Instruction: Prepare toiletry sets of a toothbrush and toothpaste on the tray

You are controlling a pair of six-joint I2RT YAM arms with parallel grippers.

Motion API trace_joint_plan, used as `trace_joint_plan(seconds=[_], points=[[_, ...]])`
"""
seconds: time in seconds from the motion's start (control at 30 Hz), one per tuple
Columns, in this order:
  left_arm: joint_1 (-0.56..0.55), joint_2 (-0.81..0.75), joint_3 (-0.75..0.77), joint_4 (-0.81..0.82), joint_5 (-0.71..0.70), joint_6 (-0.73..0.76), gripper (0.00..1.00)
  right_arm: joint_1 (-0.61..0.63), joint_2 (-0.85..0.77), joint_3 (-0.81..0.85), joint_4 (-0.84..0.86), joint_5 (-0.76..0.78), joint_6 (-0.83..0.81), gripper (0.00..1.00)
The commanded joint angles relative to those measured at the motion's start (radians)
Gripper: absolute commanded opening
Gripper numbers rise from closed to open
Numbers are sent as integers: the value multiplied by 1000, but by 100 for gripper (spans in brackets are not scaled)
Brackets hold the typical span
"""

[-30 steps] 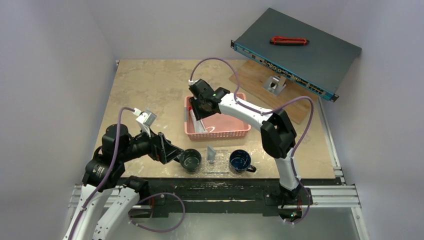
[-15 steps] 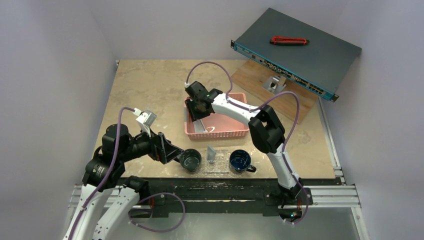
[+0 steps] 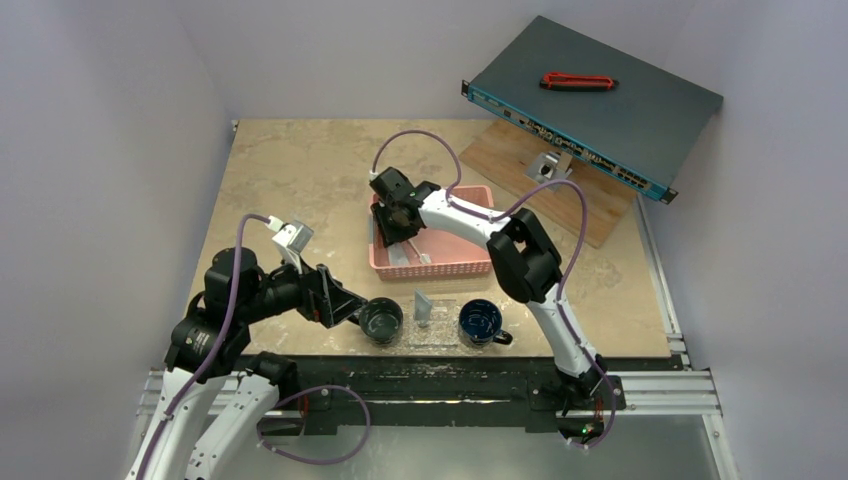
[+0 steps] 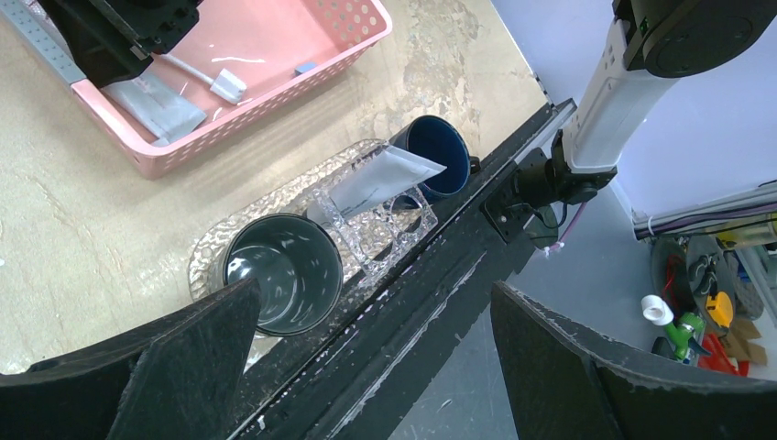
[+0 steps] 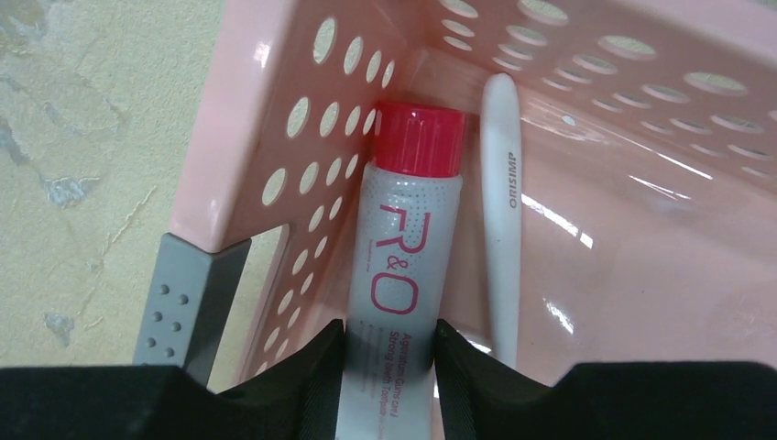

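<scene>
Top external view has the left gripper point(image 3: 345, 306) at the left, its fingers point(image 4: 137, 367) spread wide, with nothing between them; just beside it a dark mug point(image 3: 381, 320) stands on the clear tray point(image 4: 213, 249); next comes a grey tube point(image 3: 423, 307) leaning in a clear holder point(image 4: 385, 229), then a blue mug point(image 3: 480, 322) at the tray's right end; behind them is the pink basket point(image 3: 450, 262); inside, by its left wall, the right gripper point(image 3: 391, 226) pinches the red-capped toothpaste point(image 5: 396, 275); a white toothbrush point(image 5: 504, 211) lies just beside it on the right.
</scene>
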Motion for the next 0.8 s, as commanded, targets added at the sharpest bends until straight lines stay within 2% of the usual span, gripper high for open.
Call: trace_joint_plan(seconds=[0.0,0.3,0.4,0.77], points=[[-3,7,-1,17,-3,16,95,-2,8,18,23,-19,5,37],[-3,9,-2,17,-8,16,95,-2,-42,-9,28,-7,3,6],[-3,10,0,16,-8,16,95,-2,-76,-21,28,1,3,0],[-3,16,-2,14,-14,16,95,-2,-242,-83,31,87,-13,0]])
